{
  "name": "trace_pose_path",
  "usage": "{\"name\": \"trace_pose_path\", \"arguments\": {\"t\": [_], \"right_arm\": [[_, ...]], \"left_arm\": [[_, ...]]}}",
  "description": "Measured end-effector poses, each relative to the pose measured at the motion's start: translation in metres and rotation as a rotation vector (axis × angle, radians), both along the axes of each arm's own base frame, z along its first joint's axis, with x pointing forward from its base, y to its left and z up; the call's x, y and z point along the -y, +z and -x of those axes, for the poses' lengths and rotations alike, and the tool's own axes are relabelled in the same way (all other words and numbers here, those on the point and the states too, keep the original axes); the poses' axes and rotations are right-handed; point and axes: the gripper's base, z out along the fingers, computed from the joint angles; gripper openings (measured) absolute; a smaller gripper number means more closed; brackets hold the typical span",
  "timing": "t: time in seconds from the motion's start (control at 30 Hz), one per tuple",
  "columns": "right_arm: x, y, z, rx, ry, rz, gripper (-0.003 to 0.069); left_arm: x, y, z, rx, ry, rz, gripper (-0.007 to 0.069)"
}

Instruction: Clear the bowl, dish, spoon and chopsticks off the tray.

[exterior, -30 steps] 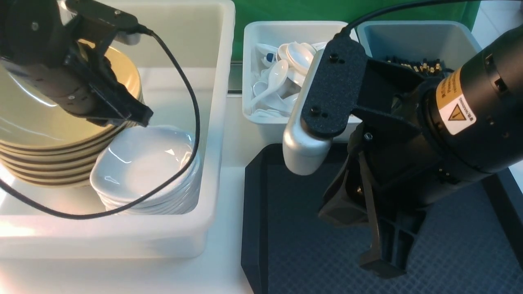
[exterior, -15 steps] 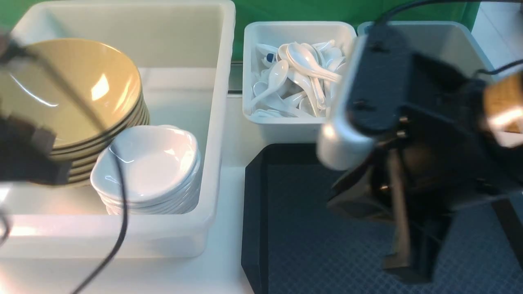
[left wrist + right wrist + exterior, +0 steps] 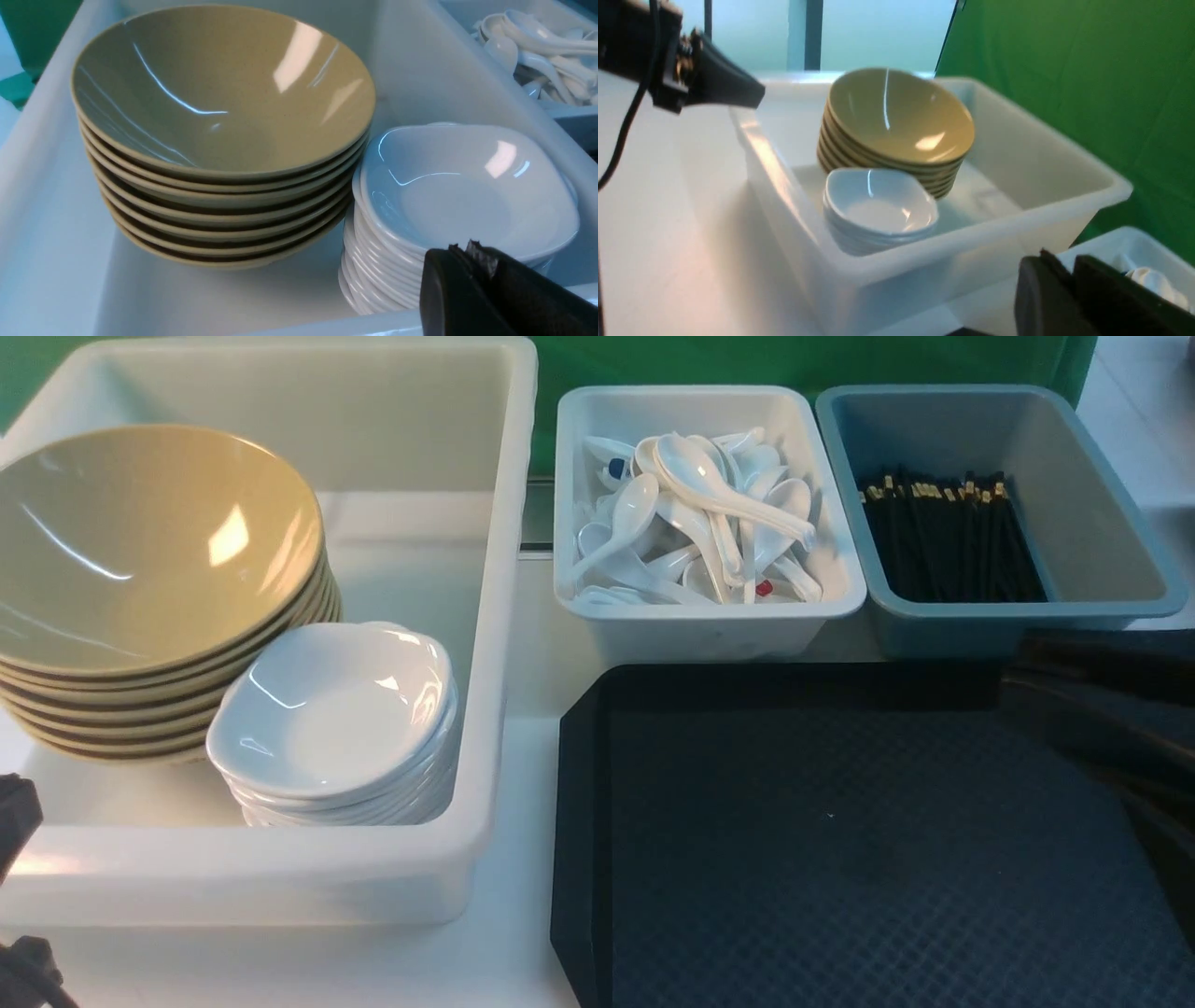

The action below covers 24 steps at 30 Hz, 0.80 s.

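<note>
The black tray (image 3: 840, 859) lies bare at the front right. Olive-tan bowls (image 3: 140, 541) sit stacked in the white tub (image 3: 504, 616), with a pile of white dishes (image 3: 336, 709) leaning beside them. White spoons (image 3: 700, 513) fill the small white bin, and black chopsticks (image 3: 943, 532) lie in the blue-grey bin. My left gripper (image 3: 467, 247) is shut and empty, hanging just outside the tub's near wall by the dishes (image 3: 467, 186) and bowls (image 3: 219, 88). My right gripper (image 3: 1064, 263) has its jaws together with nothing in them, near the tray's right edge.
The small white bin (image 3: 700, 616) and the blue-grey bin (image 3: 1102, 523) stand side by side behind the tray. A dark blur of my right arm (image 3: 1120, 709) crosses the tray's right edge. Part of my left arm (image 3: 14, 812) shows at the lower left.
Both arms have pulled back out of the middle: the left from over the tub toward the lower left, the right from over the tray toward the right edge.
</note>
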Motion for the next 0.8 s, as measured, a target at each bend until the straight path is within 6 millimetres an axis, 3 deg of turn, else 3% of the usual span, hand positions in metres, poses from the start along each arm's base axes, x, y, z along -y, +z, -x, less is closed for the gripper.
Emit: {"name": "trace_pose_path", "arguments": {"t": [0.8], "right_arm": [[0.004, -0.014, 0.002, -0.012, -0.004, 0.008, 0.0095]], "left_arm": [[0.0, 0.001, 0.0, 0.008, 0.0, 0.015, -0.0011]]}}
